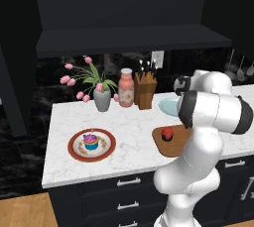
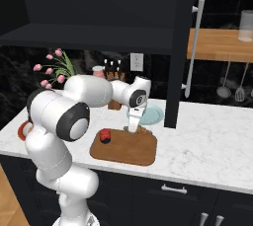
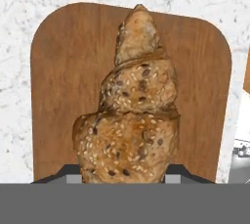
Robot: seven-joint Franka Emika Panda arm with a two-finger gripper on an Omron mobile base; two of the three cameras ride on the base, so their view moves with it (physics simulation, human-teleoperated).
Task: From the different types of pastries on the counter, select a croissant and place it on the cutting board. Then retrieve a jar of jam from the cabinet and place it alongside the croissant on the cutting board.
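Croissant (image 3: 133, 115), one seeded piece, fills the middle of the hand view, the jaws clamped on its near end above the cutting board (image 3: 63, 71). Left base view, left to right: one cupcake (image 1: 91, 141) on one red-rimmed plate (image 1: 74, 154), one jam jar (image 1: 167, 133) on the board at centre right, all on the bench (image 1: 129, 122).

Kitchen: marble counter (image 1: 129, 137), navy drawers (image 1: 128, 182), hanging utensils (image 2: 232, 82).
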